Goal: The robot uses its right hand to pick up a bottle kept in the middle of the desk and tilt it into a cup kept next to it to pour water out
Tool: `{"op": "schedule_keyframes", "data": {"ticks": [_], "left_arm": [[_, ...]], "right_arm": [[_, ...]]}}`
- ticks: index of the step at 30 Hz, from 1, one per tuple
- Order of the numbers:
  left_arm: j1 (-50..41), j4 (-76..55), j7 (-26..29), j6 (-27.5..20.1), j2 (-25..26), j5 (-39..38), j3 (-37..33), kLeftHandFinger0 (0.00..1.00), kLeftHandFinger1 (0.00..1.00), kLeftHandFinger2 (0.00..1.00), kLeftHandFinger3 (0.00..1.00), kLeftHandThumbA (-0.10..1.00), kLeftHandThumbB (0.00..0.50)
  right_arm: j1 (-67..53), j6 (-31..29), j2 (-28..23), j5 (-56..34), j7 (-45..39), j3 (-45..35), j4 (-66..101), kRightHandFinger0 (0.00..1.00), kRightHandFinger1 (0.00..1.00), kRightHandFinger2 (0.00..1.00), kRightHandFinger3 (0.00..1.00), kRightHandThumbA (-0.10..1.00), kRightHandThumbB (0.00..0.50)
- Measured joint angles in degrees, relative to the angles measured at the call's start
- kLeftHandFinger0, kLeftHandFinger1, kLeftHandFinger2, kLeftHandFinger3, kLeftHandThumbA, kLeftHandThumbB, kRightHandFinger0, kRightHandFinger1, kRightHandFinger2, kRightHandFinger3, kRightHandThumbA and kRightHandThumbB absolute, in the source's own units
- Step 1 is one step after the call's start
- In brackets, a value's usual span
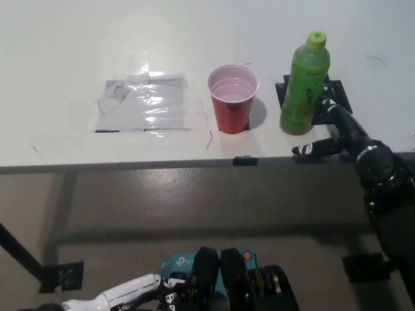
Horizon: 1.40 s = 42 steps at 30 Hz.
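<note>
The black right hand (334, 133), fingers (308, 149) spread open, sits just beside the green bottle (304, 83); the red cup (233, 98) stands near the bottle.

The right hand (337, 133) is black with white-marked fingertips; the left forearm is glossy white.

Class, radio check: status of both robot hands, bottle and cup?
Right robot hand open beside green bottle, not gripping. Left robot hand resting low. Bottle upright; red cup beside it, path clear.
</note>
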State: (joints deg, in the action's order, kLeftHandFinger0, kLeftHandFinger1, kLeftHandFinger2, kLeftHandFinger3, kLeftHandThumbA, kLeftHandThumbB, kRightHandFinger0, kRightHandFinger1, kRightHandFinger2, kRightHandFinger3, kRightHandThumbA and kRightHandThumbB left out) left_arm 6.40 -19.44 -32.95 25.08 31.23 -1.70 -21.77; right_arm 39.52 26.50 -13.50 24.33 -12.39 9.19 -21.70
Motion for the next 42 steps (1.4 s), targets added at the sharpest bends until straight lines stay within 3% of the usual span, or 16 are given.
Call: {"op": "schedule_keyframes", "data": {"ticks": [6,20,24,42], "left_arm": [[-0.1,0.0,-0.5,-0.1,0.0,0.2,0.0,1.00,1.00,1.00,1.00,0.44,0.500],[-0.3,0.1,-0.8,-0.2,-0.2,0.5,-0.5,1.00,1.00,1.00,1.00,0.46,0.500],[-0.4,0.1,-1.3,-0.2,-0.2,0.5,-0.7,1.00,1.00,1.00,1.00,0.47,0.500],[-0.7,0.0,-2.1,-0.2,-0.2,0.8,-1.2,1.00,1.00,1.00,1.00,0.53,0.500]], "right_arm": [[2.1,-0.6,0.3,0.0,1.4,0.3,-3.7,1.00,1.00,1.00,1.00,0.90,0.500],[5.6,-0.5,0.5,-0.2,3.5,-0.3,-5.1,1.00,1.00,1.00,1.00,0.84,0.500],[7.0,-0.5,1.3,-0.2,3.8,0.0,-4.9,1.00,1.00,1.00,1.00,0.88,0.500],[10.4,-0.2,4.2,-0.8,6.3,-1.9,-11.9,1.00,1.00,1.00,1.00,0.79,0.500]]}}
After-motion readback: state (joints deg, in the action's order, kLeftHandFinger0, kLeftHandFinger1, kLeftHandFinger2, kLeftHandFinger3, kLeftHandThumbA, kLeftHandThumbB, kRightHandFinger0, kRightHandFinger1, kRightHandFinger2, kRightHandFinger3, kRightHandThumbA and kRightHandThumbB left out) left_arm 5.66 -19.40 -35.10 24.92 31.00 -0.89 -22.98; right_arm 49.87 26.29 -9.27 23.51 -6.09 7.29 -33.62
